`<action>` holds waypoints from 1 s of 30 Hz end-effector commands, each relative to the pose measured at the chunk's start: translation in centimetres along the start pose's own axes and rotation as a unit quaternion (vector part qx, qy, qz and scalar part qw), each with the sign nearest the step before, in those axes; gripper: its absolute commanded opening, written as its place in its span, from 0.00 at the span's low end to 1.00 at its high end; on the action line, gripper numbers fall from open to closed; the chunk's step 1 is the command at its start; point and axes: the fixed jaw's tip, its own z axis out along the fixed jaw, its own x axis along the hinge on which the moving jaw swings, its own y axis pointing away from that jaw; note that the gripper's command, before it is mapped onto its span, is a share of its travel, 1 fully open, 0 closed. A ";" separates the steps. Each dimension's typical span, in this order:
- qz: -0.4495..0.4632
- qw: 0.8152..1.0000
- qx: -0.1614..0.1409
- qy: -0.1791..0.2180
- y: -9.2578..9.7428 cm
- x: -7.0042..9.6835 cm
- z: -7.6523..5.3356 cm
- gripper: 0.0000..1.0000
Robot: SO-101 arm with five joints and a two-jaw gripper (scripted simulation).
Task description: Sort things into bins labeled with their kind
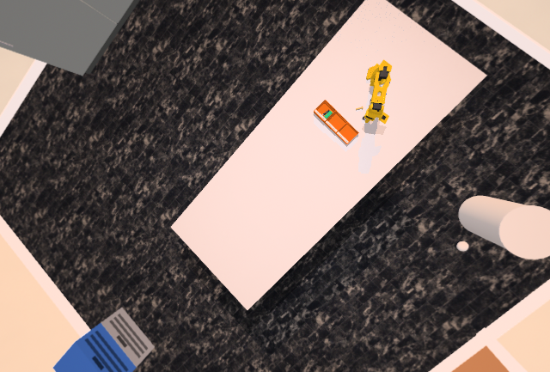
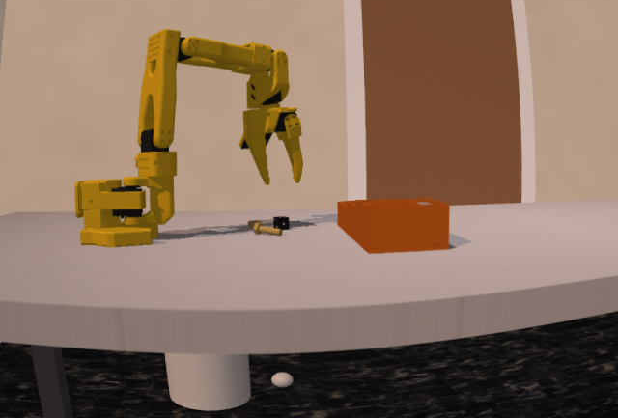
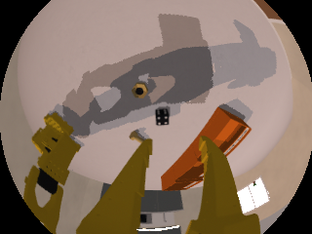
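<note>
My gripper [image 2: 282, 181] hangs above the table with its fingers a little apart and nothing between them; it also shows in the wrist view [image 3: 175, 144] and the overhead view [image 1: 375, 115]. Below it on the table lie a brass bolt [image 2: 266, 228] [image 3: 139, 90] [image 1: 359, 108] and a small black die [image 2: 281, 222] [image 3: 163, 116], close together. The orange row of bins [image 2: 394, 224] [image 1: 335, 122] stands to the right of them. A green thing [image 1: 327, 114] lies in its end compartment. I cannot read the bin labels.
The arm's base [image 2: 115, 216] stands left of the bolt. A brown door panel [image 2: 438, 74] is on the far wall. A white ball [image 2: 282, 379] lies on the floor by a white cylinder.
</note>
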 end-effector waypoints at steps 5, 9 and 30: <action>-0.103 0.994 0.024 -0.009 0.7 -1.4 -0.8 0.23; -0.144 0.989 0.020 -0.009 1.2 -1.8 -0.8 0.23; -0.191 0.982 0.001 -0.005 2.1 -2.2 -0.2 0.23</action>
